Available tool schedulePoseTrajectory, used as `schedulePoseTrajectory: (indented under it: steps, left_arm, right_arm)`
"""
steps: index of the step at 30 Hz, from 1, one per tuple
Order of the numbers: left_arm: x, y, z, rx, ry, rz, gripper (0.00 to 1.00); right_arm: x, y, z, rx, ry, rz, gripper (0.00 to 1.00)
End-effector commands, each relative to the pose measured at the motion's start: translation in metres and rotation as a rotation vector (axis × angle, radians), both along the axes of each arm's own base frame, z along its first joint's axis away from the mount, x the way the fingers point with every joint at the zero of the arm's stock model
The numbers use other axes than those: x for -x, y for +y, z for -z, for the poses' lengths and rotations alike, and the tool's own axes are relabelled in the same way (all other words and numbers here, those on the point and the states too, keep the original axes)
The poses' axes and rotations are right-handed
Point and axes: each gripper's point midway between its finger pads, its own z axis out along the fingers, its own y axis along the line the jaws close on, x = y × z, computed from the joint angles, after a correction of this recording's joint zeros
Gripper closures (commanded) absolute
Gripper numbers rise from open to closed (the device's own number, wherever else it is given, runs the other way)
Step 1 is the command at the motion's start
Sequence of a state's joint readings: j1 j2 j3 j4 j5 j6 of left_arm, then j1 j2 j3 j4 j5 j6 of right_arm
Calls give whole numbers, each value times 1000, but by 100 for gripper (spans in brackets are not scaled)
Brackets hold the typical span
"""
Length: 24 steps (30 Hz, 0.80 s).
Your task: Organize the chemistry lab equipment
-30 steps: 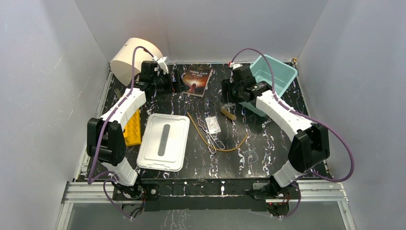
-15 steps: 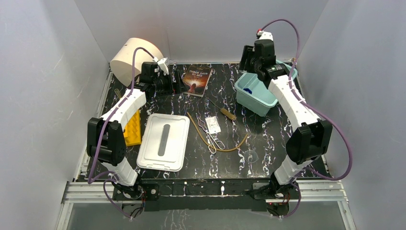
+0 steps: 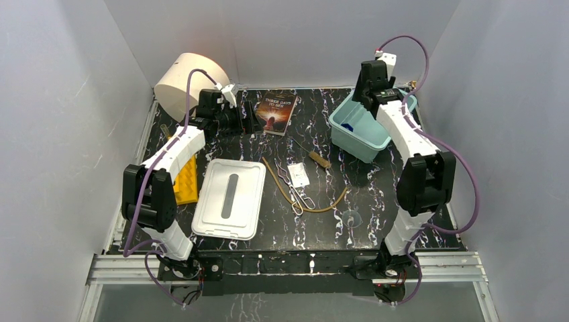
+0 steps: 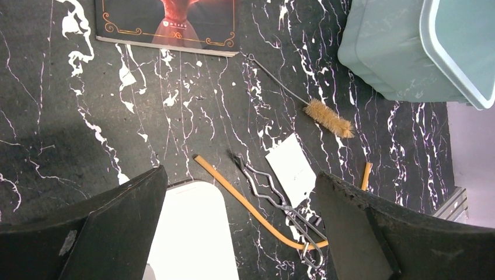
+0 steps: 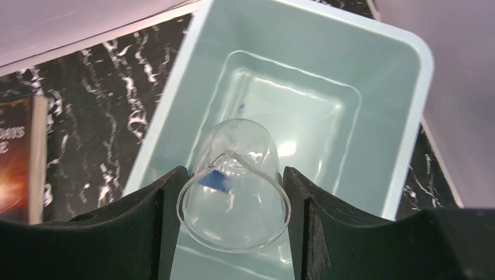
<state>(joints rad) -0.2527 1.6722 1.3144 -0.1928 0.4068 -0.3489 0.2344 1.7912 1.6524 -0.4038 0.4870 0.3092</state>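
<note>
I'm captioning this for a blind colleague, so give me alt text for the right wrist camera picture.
The right gripper holds a clear glass beaker between its black fingers, above an open pale teal bin. The bin sits on a black marbled table, with a book at the left edge.

That blue bit (image 5: 212,182) in the teal bin (image 5: 408,111) is a small object behind the glass beaker (image 5: 233,198); book (image 4: 169,20) cropped up top.

The black marbled tabletop (image 3: 376,194) is being occupied at the back by a dark-covered book (image 3: 276,111) and a teal bin (image 3: 359,137). A brown brush (image 4: 330,118), white packet (image 4: 290,169), metal tongs (image 4: 271,195) and tan tubing (image 4: 233,189) are lying at its middle, beside a white lid (image 3: 229,198).
</note>
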Motion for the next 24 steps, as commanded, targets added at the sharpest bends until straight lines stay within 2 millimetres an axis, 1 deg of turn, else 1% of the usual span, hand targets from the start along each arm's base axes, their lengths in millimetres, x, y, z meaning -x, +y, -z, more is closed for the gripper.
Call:
schedulePoseTrajectory:
  steps: [1, 3, 6, 7, 8, 9, 14, 17, 22, 24]
  left_arm:
    - [6, 0, -15, -2, -38, 17, 2]
    - [5, -1, -14, -1, -35, 20, 2]
    - [3, -2, -12, 1, -29, 21, 2]
    - [2, -2, -11, 0, -28, 19, 2]
    - [1, -2, -11, -1, -27, 17, 2]
    - [0, -2, -12, -3, -27, 18, 2]
    - [-4, -2, -11, -13, -21, 17, 2]
    - [-5, -2, -10, -16, -19, 16, 2]
    - [-7, -1, -8, -26, -16, 15, 2]
    - [-7, -2, -7, -24, -13, 16, 2]
  right_arm:
    - [-12, -44, 8, 45, -6, 129, 47]
    - [-15, -57, 27, 48, 36, 149, 47]
    - [-26, -67, 48, 41, 84, 131, 46]
    - [-30, -67, 61, 35, 109, 122, 46]
    - [-34, -69, 63, 29, 116, 124, 46]
    - [-38, -69, 76, 22, 145, 118, 46]
    - [-53, -70, 108, -8, 224, 120, 45]
    - [-58, -73, 117, -34, 252, 130, 45]
    - [-67, -75, 117, -44, 240, 121, 44]
    - [-69, -76, 120, -52, 243, 118, 42]
